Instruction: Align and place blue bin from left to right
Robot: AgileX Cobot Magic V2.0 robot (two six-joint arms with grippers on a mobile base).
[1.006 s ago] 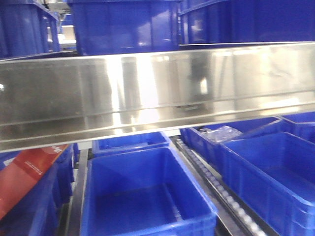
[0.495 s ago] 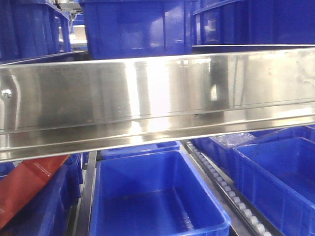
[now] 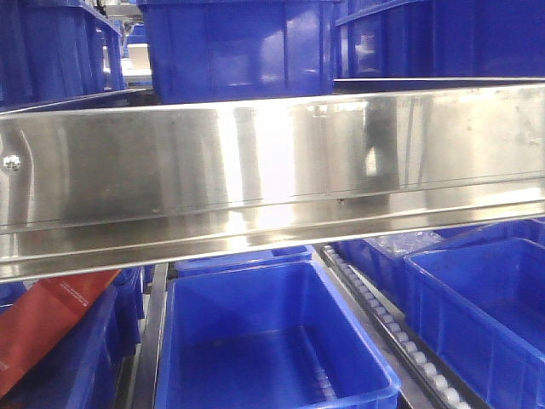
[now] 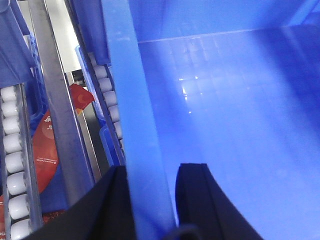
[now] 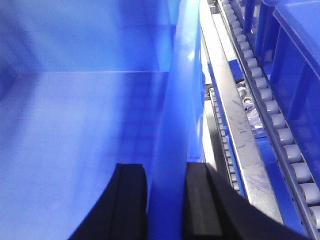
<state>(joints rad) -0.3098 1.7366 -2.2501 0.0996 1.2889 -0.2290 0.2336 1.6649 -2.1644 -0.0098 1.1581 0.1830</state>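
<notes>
The blue bin (image 4: 225, 100) fills both wrist views, its empty floor and inner walls in sight. My left gripper (image 4: 152, 172) straddles the bin's left wall, one black finger outside and one inside, shut on the rim. On the opposite side my right gripper (image 5: 167, 170) clamps the right wall of the blue bin (image 5: 75, 115), with both pads pressed against the plastic. Neither gripper shows in the front view.
A wide steel shelf beam (image 3: 272, 170) crosses the front view. Blue bins stand above it (image 3: 238, 47) and below it (image 3: 272, 341), (image 3: 485, 307). A red carton (image 3: 43, 324) leans at the lower left. Roller tracks (image 4: 11, 150), (image 5: 280, 125) run beside the held bin.
From 1.0 s to 0.5 s ago the whole front view slid right and the beam sat lower. Since then nothing has visibly moved.
</notes>
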